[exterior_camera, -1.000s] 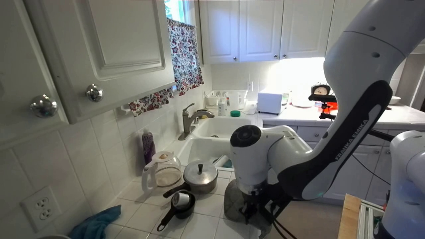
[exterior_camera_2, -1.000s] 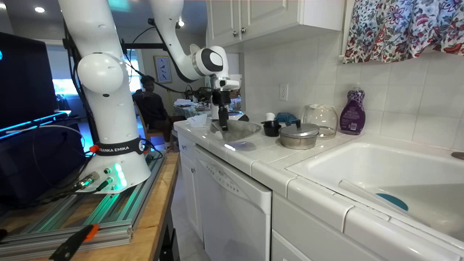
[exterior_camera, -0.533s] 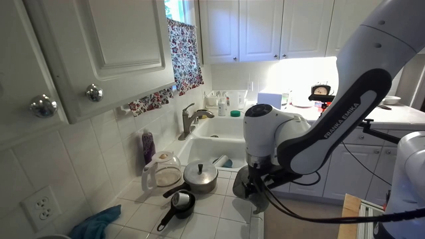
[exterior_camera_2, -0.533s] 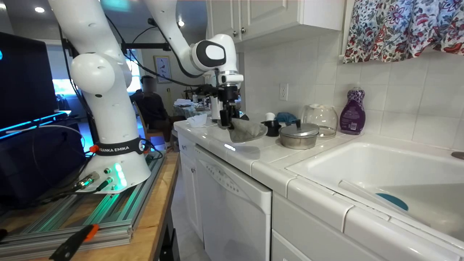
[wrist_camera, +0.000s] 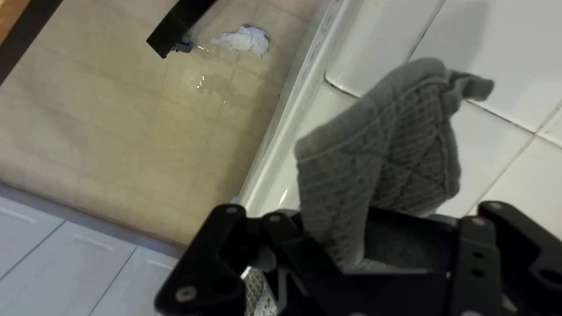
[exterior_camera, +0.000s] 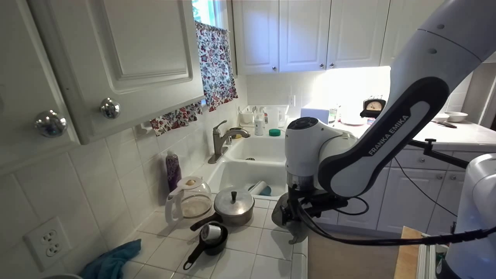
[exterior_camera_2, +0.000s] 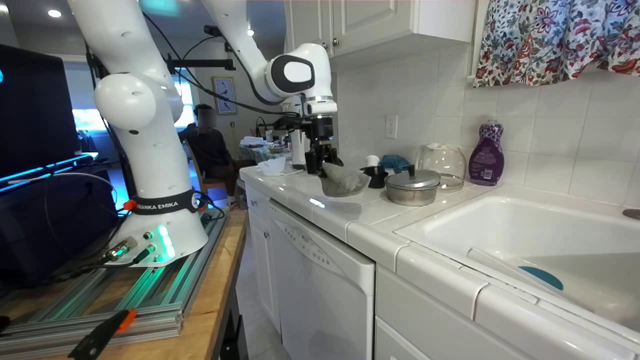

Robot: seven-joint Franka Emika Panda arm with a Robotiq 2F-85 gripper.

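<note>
The gripper (exterior_camera_2: 321, 169) is pinching a gray cloth (wrist_camera: 369, 153) — it is squeezed in on a bunched-up fold. In the wrist view, the cloth sticks out toward 12 o'clock from the grip, and one thin corner pokes off to 1 o'clock. It is by the front edge of the white counter (exterior_camera: 238, 265); I can't tell if any of it touches down. In an exterior view, a small black pan (exterior_camera: 215, 248) sits at 9 o'clock from the cloth. A lidded pot (exterior_camera: 232, 211) is between 9 and 10 o'clock, and the sink (exterior_camera: 240, 172) is between 10 and 11.

The cloth looks light and thick. It should bend easily, but it seems a bit stiff too, since its folds stand out by themselves. Its bumpy squares look rough, so it likely won't slip much, and a hard squeeze shouldn't hurt it. A fat fold, like this one, or the thick sewn edge looks best to grab — the thin corner would let the rest flop.
</note>
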